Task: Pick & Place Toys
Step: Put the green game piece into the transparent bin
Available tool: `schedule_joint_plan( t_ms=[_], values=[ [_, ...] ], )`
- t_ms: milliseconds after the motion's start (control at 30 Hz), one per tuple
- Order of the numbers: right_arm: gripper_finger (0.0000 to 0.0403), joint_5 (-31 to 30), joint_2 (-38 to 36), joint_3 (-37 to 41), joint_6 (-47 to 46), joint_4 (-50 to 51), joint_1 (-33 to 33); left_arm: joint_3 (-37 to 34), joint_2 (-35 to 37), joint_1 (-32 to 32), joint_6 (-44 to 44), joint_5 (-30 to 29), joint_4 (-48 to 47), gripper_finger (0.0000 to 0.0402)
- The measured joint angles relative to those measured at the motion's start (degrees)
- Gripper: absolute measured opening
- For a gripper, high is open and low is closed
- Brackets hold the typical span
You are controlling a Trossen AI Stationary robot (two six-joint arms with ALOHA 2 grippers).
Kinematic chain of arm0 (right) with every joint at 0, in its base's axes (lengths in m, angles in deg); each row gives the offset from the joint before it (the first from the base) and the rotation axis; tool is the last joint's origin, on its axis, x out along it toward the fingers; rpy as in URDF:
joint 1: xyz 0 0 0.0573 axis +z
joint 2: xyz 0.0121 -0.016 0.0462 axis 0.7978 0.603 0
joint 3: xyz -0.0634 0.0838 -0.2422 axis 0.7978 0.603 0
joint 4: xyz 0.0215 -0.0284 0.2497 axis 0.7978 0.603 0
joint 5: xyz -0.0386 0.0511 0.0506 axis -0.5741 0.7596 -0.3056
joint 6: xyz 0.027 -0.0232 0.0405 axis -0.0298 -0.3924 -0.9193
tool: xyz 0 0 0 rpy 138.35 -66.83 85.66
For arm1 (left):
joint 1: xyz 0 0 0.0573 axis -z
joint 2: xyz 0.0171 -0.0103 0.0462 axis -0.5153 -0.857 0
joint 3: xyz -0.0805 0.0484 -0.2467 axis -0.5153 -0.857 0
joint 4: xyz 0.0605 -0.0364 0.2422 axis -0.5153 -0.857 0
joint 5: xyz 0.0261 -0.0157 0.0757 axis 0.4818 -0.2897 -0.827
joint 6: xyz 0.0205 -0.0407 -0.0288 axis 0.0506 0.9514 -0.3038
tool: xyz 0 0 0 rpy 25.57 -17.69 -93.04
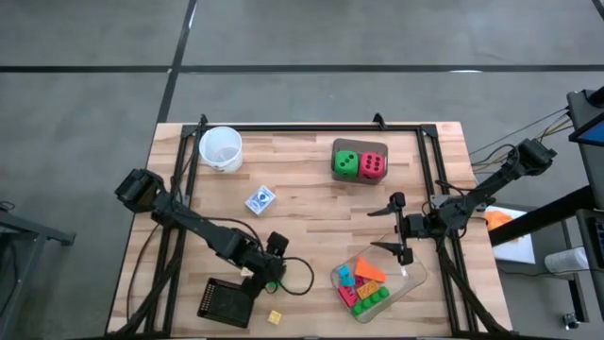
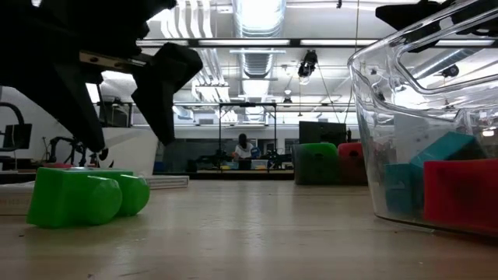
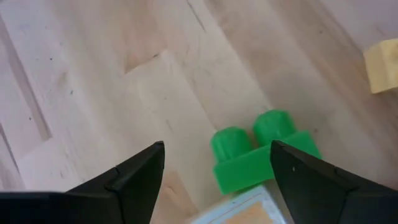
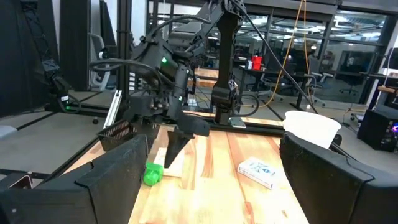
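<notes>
A green two-stud brick (image 3: 261,152) lies on its side on the wooden table (image 1: 311,217) near the front edge. My left gripper (image 3: 217,146) hovers open just above it, pointing steeply down, with a finger on either side of it (image 2: 78,198) and touching nothing. A yellow brick (image 3: 382,56) lies a little nearer the front edge. Several more toys fill the clear tray (image 1: 415,274). A green die (image 1: 345,164) and a red die (image 1: 373,166) sit at the far right. My right gripper (image 1: 382,229) waits open and level, just beyond the tray's far side.
A white cup (image 1: 221,148) stands at the far left, with a small blue-and-white card box (image 1: 260,199) nearer the middle. A black grid-like square (image 1: 225,302) lies at the front edge beside my left gripper. A pale flat piece (image 4: 171,163) lies next to the green brick.
</notes>
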Motion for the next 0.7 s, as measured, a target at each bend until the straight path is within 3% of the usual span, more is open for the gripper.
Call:
schedule_joint_plan(
  t_ms=[333, 700],
  values=[
    [0.0356, -0.02, -0.04, -0.07, 0.0, 0.03, 0.0, -0.84, -1.55, -2.42, 0.0, -0.74, -0.79, 0.0295],
    [0.0356, -0.04, -0.04, -0.07, 0.0, 0.02, 0.0, -0.91, -1.69, -10.03, -2.4, -16.94, -1.26, 0.0295]
  ],
)
